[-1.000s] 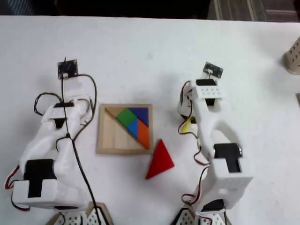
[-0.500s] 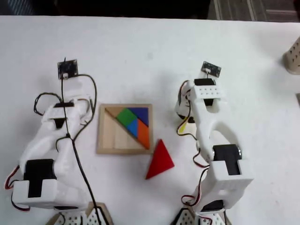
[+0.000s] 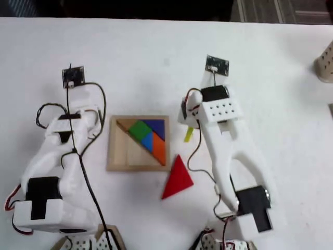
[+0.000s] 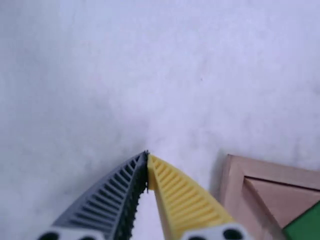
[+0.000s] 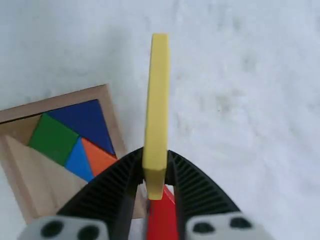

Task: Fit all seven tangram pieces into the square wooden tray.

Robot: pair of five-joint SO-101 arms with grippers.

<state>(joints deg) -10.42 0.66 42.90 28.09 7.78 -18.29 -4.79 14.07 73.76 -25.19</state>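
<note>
Item 1. Square wooden tray (image 3: 110,151): centre of the table, between the two arms. Holds a green square (image 3: 139,129), a dark blue triangle (image 3: 156,127), a light blue triangle (image 3: 146,141) and an orange piece (image 3: 159,149), all packed into its right half. The left and near parts show pale wood; whether that is bare floor or unpainted pieces I cannot tell

Item 2. Yellow piece (image 5: 158,100): clamped on edge in the right gripper (image 5: 154,156), jutting out past the jaw tips. From overhead it hangs just right of the tray's far right corner, apart from the rim

Item 3. Red triangle (image 3: 177,177): flat on the table, loose, just beside the tray's near right corner

Item 4. Left gripper (image 4: 146,156): jaws pressed together on nothing, over bare table beside the tray's far left corner

Step in hand, as I judge it: carrying the yellow piece to the tray, with the red triangle yet to be placed

Next move calls for: swinging the right arm left over the pale area, tipping the piece from edge-on to flat, matching its edges to the orange and light blue neighbours, then lowering before the jaws part
</note>
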